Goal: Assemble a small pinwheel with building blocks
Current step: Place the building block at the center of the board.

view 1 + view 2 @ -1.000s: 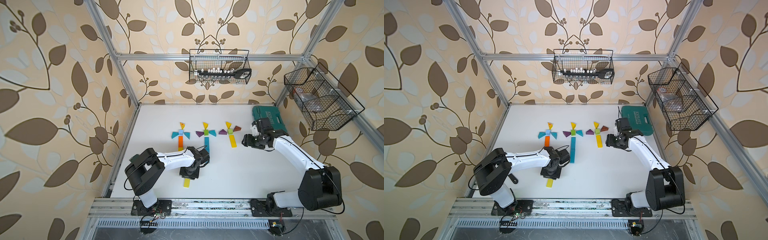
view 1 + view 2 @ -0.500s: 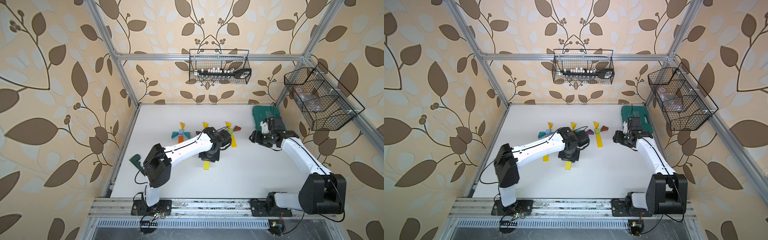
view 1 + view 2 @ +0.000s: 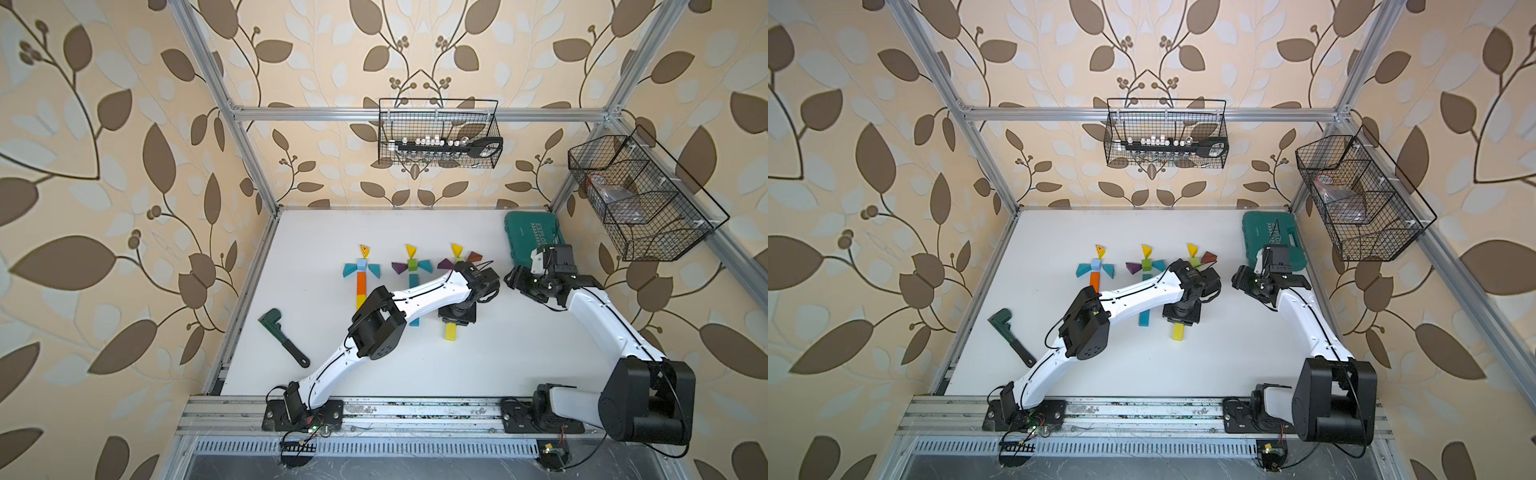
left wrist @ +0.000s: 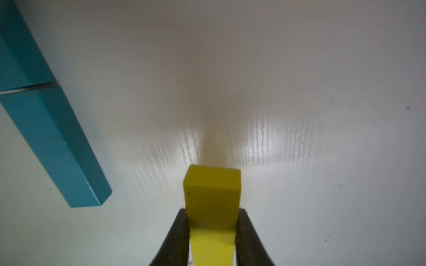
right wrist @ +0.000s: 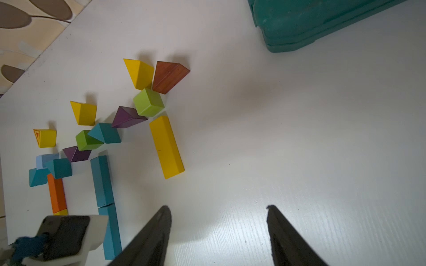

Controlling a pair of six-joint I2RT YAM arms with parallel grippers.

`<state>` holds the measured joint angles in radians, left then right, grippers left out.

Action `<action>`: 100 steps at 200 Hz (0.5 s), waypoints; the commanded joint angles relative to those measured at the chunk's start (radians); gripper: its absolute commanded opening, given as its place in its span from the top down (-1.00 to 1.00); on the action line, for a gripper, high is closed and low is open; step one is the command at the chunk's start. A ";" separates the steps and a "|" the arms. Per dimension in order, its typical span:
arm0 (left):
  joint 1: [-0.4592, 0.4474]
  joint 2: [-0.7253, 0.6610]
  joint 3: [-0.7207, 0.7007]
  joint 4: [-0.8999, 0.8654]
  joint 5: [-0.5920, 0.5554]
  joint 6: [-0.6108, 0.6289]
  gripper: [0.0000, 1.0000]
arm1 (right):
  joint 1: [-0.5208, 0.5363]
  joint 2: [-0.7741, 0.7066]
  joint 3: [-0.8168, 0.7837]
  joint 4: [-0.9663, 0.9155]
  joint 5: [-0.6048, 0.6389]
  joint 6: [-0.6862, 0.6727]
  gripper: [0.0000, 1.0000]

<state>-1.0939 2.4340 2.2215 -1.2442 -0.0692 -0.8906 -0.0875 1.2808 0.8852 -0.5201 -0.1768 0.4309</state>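
Top view: left gripper (image 3: pixel 456 320) holds yellow bar (image 3: pixel 451 331) mid-table, arm-base side of the right pinwheel (image 3: pixel 456 250). Left wrist: jaws clamped on it, blue stem (image 4: pixel 53 138) beside. Right wrist: right gripper (image 5: pixel 217 208) apart, empty. Looks like stem extension; next, butt bar square against yellow stem (image 5: pixel 166 147).

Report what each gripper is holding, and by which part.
The left gripper pinches a yellow bar by its two long sides, with one end sticking out past it. The right gripper is open and holds nothing.
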 commanded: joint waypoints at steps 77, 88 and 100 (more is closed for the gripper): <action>-0.006 -0.118 -0.121 0.179 0.079 0.079 -0.18 | -0.002 -0.067 -0.045 -0.020 -0.080 -0.003 -0.36; -0.004 -0.160 -0.156 0.194 0.075 0.085 -0.35 | -0.003 -0.076 -0.046 -0.028 -0.086 -0.002 -0.36; 0.000 -0.216 -0.216 0.199 0.064 0.087 -0.34 | 0.006 -0.092 -0.053 -0.038 -0.090 0.008 -0.34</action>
<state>-1.0943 2.3894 2.0769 -1.0706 0.0067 -0.8333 -0.0879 1.2221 0.8524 -0.5266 -0.2359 0.4301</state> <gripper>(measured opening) 0.667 0.679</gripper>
